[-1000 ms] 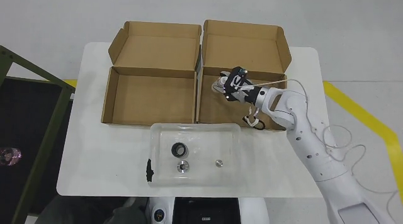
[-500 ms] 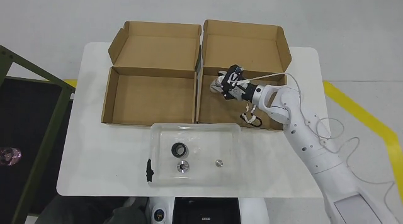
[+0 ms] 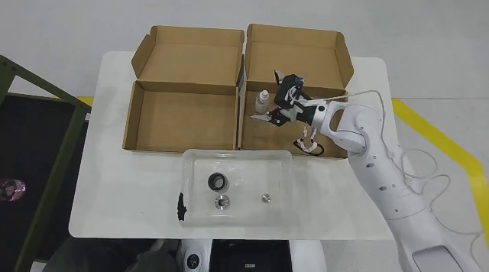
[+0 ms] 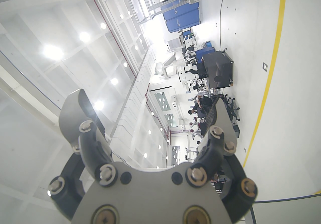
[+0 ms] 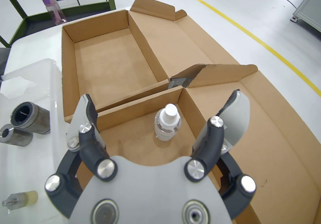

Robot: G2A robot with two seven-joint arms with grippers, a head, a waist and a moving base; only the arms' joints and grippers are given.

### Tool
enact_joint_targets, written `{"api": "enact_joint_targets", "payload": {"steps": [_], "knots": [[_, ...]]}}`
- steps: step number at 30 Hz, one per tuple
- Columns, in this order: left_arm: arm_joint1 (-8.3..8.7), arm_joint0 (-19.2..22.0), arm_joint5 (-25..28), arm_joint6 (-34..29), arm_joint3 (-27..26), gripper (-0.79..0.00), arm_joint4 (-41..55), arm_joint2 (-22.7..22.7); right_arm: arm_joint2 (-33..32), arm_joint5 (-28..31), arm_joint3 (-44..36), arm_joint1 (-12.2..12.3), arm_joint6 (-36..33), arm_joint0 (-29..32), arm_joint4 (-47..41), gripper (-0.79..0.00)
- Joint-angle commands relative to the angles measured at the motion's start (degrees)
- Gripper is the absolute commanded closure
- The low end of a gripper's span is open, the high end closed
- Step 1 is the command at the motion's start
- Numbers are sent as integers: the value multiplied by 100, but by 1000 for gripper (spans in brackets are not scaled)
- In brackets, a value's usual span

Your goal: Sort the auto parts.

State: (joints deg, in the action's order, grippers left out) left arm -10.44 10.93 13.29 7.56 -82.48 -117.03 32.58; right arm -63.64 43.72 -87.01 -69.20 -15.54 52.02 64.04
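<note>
A white plastic part [image 5: 167, 123] stands upright in the right cardboard box [image 3: 330, 144], in its far corner beside the left box; the top view has the part [image 3: 262, 102] there too. My right gripper [image 5: 161, 107] hovers just to the right of it, open and empty, and the top view places this gripper [image 3: 273, 111] over the same box. In the clear tray [image 3: 191, 166] lie a black-bored bearing [image 3: 218, 182], a steel bush [image 3: 221, 202] and a small pin [image 3: 265, 197]. My left gripper [image 4: 148, 112] is open, holds nothing and points up into the room.
The left cardboard box [image 3: 182, 119] is open with a bare floor, its lid folded back. A small black piece [image 3: 182, 207] sits at the tray's near left corner. Bare white table [image 3: 114, 180] lies left of the tray.
My right gripper has opened and drawn back from the white part, which now stands free in the right box. The tray parts have not moved.
</note>
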Motion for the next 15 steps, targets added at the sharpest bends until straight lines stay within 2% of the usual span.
{"api": "enact_joint_targets", "payload": {"steps": [1, 6, 15], "knots": [[0, 0, 0, 0, 0, -785, 0, 0, -75, 133, -249, 32, -182, 83, -164, -785], [0, 0, 0, 0, 0, -785, 0, 0, -157, 562, -823, 112, -674, 289, -528, -785], [0, 0, 0, 0, 0, -785, 0, 0, -183, 955, -1847, 272, -1565, 892, -875, -785]]}}
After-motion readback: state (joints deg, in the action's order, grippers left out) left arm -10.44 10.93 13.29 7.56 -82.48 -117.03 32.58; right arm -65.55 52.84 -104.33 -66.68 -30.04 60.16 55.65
